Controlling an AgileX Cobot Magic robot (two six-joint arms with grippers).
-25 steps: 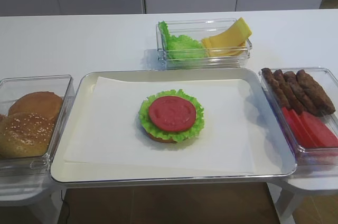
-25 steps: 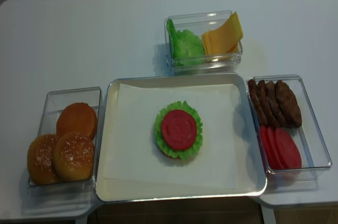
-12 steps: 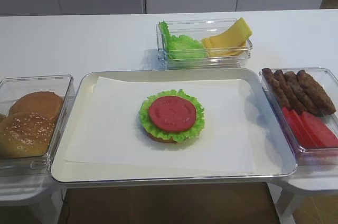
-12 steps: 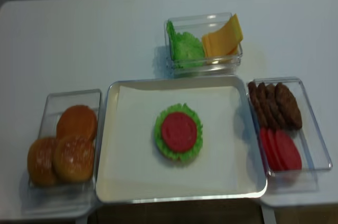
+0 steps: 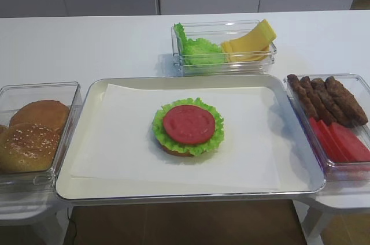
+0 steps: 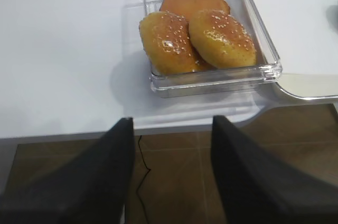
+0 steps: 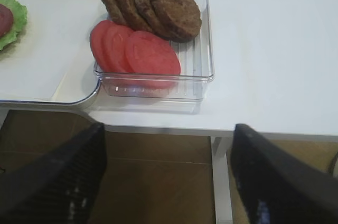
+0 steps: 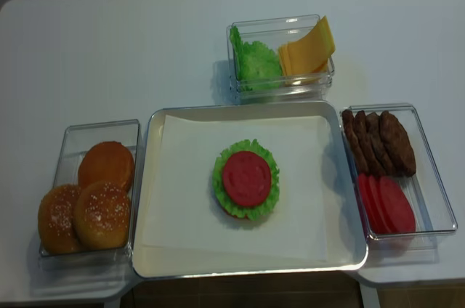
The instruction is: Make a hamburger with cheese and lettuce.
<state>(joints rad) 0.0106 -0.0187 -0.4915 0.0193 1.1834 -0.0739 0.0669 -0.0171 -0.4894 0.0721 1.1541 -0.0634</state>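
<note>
The hamburger [image 5: 188, 127] [image 8: 246, 180] lies in the middle of the paper-lined tray [image 5: 75, 182]: a bun half, a frilly lettuce leaf and a round red slice on top. Yellow cheese slices [image 5: 250, 44] [image 8: 306, 49] lean in the clear bin at the back, beside more lettuce [image 5: 199, 52] [image 8: 254, 61]. My right gripper [image 7: 166, 174] is open and empty, off the table's front edge below the patty bin. Likewise open and empty, my left gripper [image 6: 171, 168] hangs off the front edge below the bun bin. Neither gripper shows in the high views.
Sesame buns [image 6: 196, 39] [image 5: 29, 141] fill a clear bin left of the tray. On the right, a clear bin [image 7: 203, 49] holds brown patties [image 7: 153, 5] [image 5: 326, 100] and red slices [image 7: 132, 52] [image 5: 341, 141]. A table leg [image 7: 221, 182] stands under the right edge.
</note>
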